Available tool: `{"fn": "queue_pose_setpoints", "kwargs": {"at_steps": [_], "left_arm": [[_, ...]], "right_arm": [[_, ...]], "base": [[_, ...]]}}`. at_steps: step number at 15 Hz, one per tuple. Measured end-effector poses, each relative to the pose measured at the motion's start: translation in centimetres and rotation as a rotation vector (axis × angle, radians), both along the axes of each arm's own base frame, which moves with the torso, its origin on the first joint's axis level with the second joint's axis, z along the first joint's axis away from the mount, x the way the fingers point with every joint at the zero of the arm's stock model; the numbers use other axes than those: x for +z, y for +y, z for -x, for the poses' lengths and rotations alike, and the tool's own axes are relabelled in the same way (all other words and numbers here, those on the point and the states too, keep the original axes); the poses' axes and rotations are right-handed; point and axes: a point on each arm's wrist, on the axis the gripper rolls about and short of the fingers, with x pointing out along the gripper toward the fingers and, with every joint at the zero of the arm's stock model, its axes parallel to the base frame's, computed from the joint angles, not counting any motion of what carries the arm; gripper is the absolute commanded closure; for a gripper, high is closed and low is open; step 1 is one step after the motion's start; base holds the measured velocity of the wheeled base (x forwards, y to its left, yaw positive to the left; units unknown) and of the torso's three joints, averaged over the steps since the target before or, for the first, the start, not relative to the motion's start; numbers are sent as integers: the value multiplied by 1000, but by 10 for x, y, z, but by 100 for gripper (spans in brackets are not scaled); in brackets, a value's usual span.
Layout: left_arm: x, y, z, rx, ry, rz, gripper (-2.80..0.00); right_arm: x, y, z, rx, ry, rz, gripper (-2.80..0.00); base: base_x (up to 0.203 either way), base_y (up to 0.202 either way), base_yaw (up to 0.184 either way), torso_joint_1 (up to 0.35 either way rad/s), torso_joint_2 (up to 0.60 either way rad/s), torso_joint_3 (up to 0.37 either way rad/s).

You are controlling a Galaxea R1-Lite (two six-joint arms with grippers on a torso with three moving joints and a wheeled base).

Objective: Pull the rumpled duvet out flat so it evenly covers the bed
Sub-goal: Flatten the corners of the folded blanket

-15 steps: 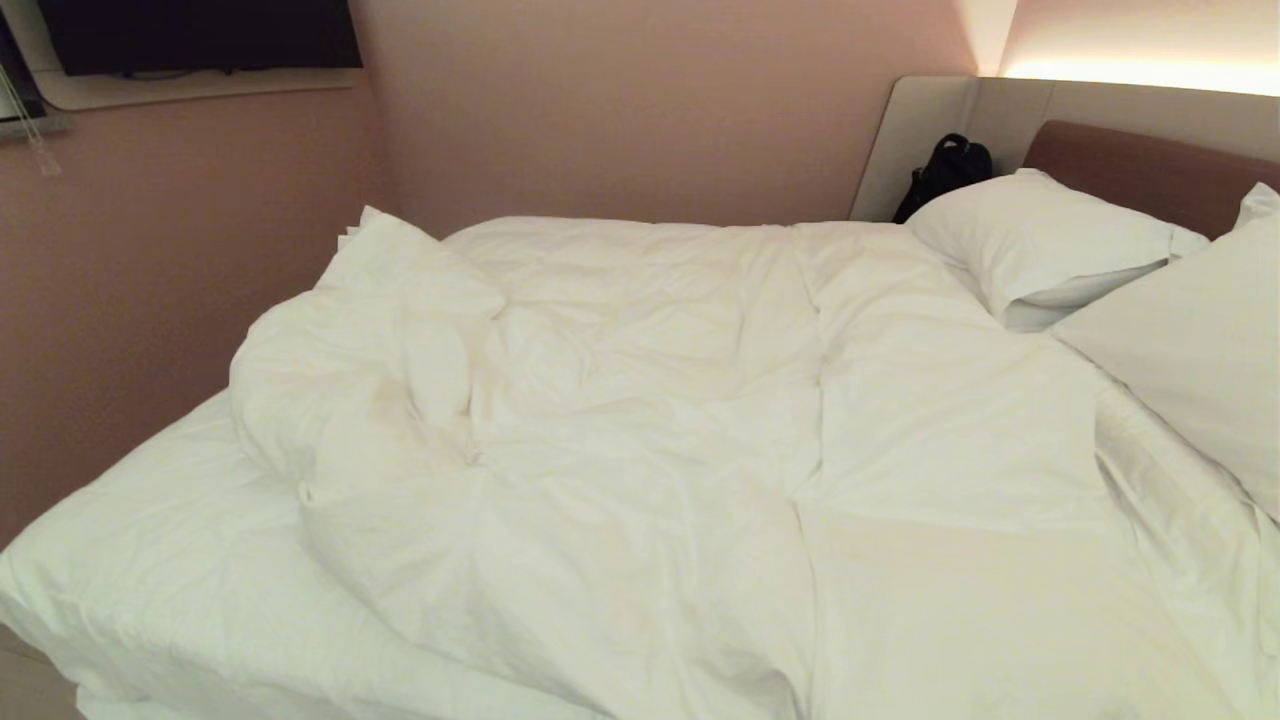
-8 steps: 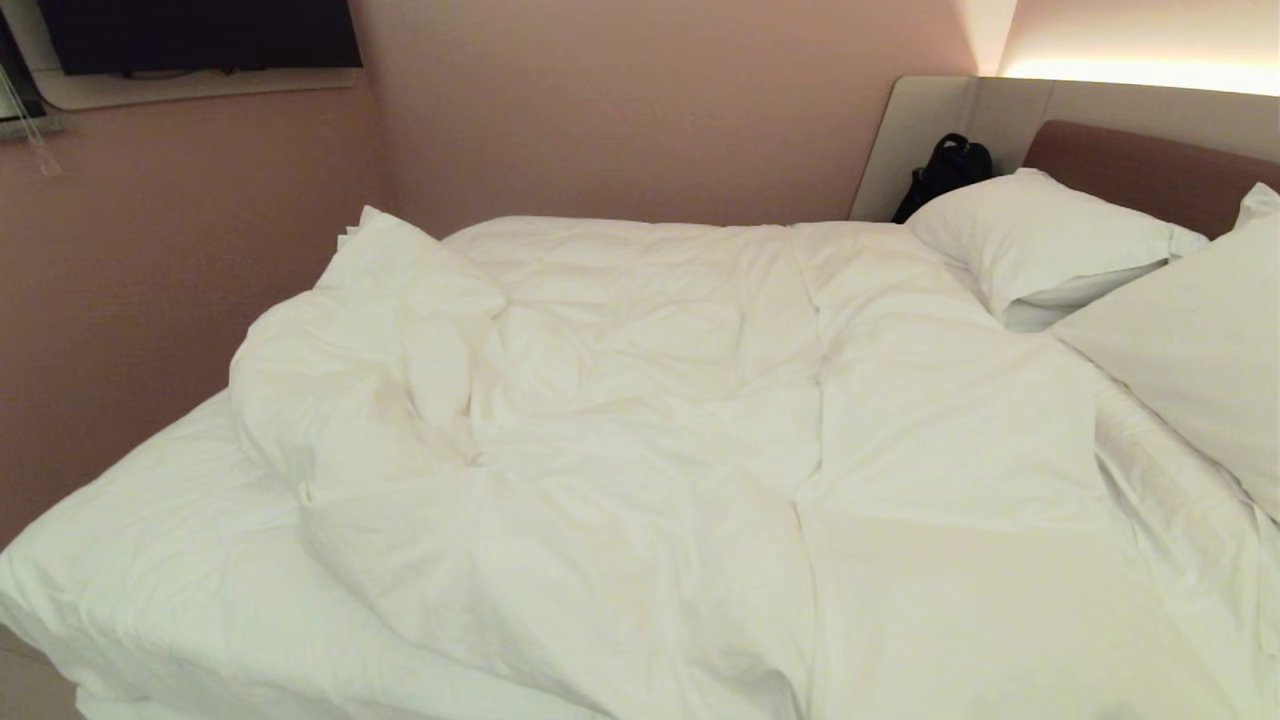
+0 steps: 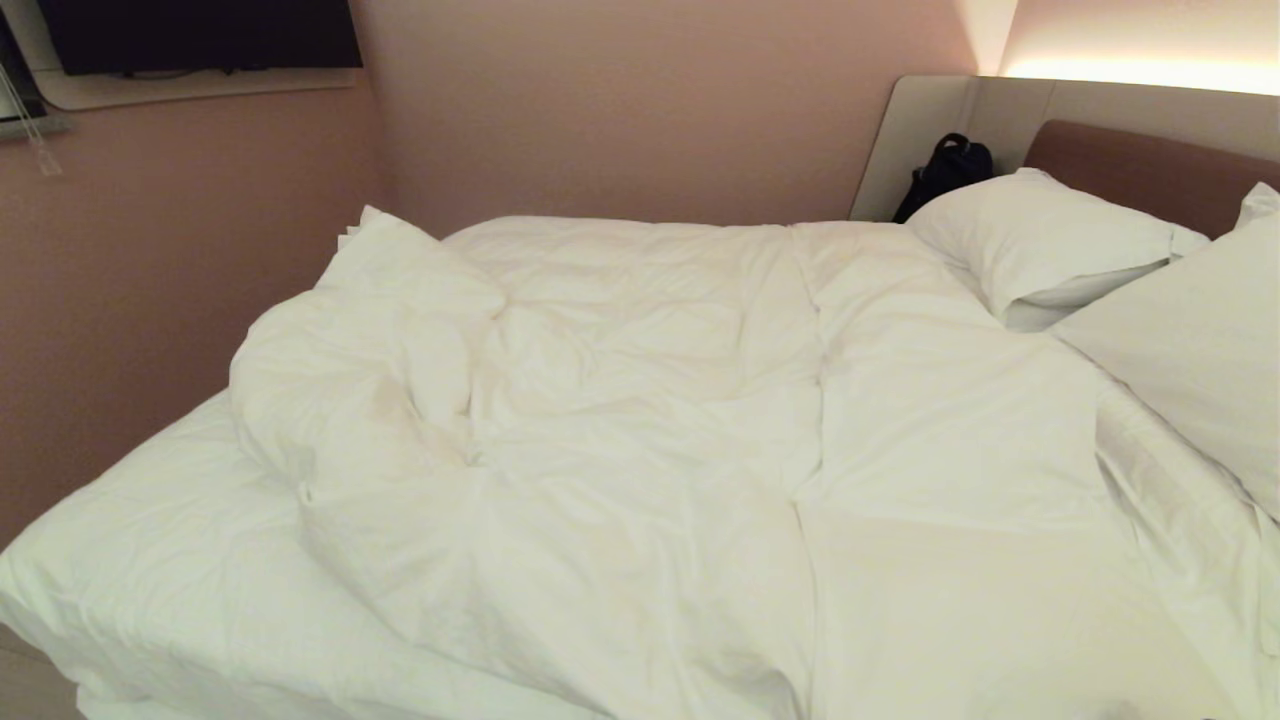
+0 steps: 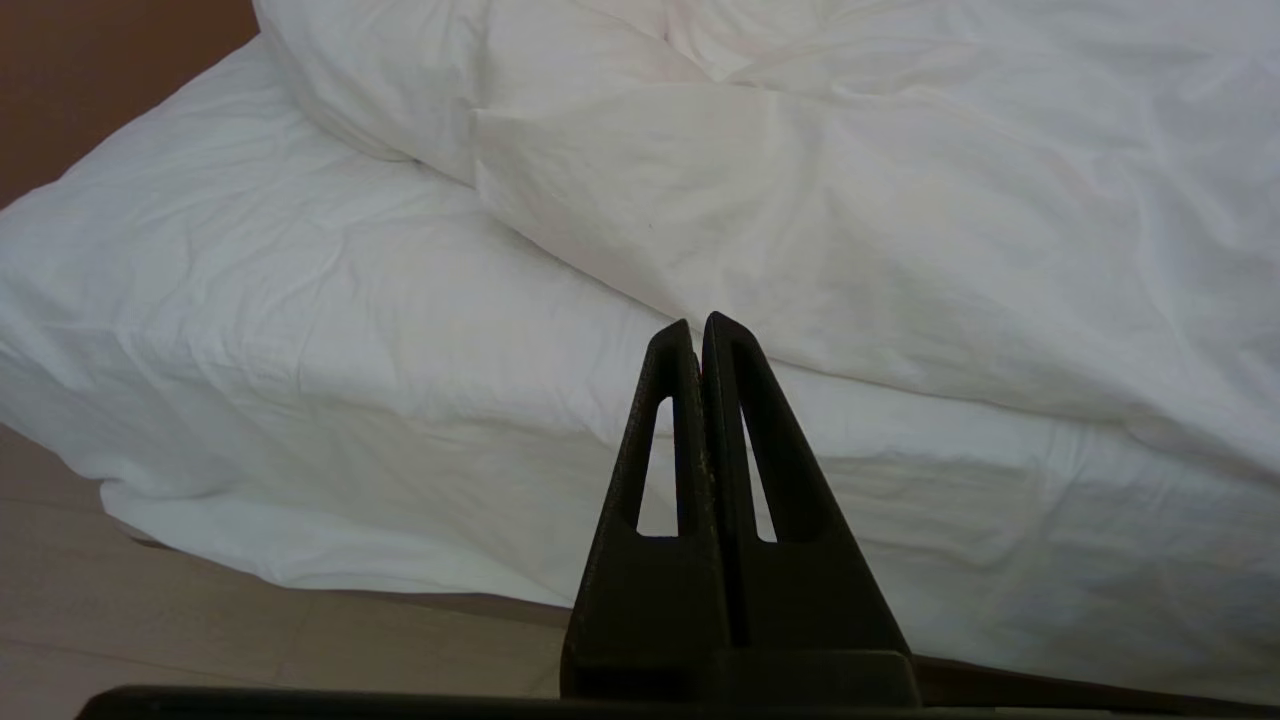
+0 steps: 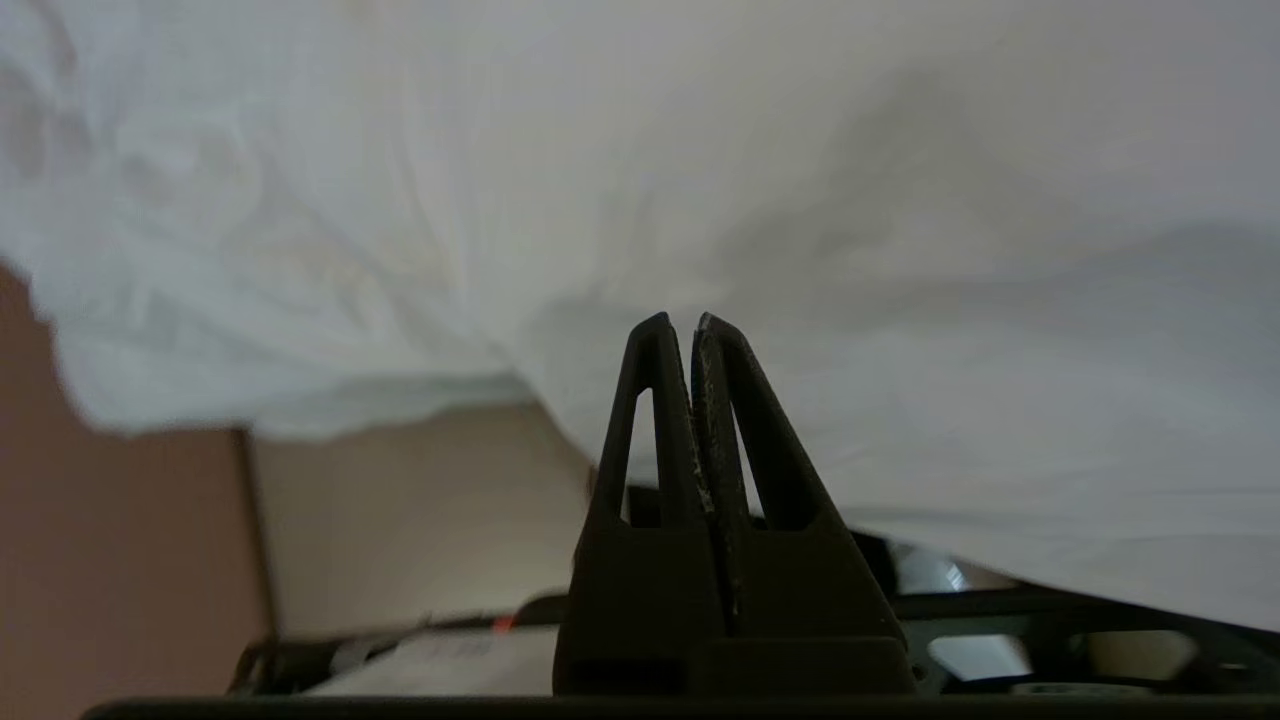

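Observation:
The white puffy duvet (image 3: 640,420) lies rumpled on the bed (image 3: 130,570), bunched into a heap at its left end, with bare sheet showing at the near left corner. Neither gripper shows in the head view. My left gripper (image 4: 700,325) is shut with nothing in it, low in front of the mattress side, just under the duvet (image 4: 850,220) edge. My right gripper (image 5: 680,322) is also shut, with nothing between its fingers. It points at white bedding (image 5: 800,200) that hangs over the bed's near side; whether it touches I cannot tell.
Two white pillows (image 3: 1040,245) (image 3: 1190,370) lean at the brown headboard (image 3: 1150,170) on the right. A black bag (image 3: 945,170) sits behind them. Pink walls (image 3: 150,300) close the bed's far and left sides. Beige floor (image 4: 250,640) runs along the near side.

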Motion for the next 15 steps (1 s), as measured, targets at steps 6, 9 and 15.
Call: {"fn": "queue_pose_setpoints", "kwargs": {"at_steps": [6,9,15], "left_arm": [[0,0,0,0,0,0,0],[0,0,0,1,-1,-1,0],[0,0,0,0,0,-1,0]], "right_arm": [[-20,1,-24,143,-22,-51,0],[-10,6,-34,189,-96,2,0],[37,32,-45,233,-252,86,0]], "base": [[0,0,0,0,0,0],[0,0,0,0,0,0],[0,0,0,0,0,0]]}}
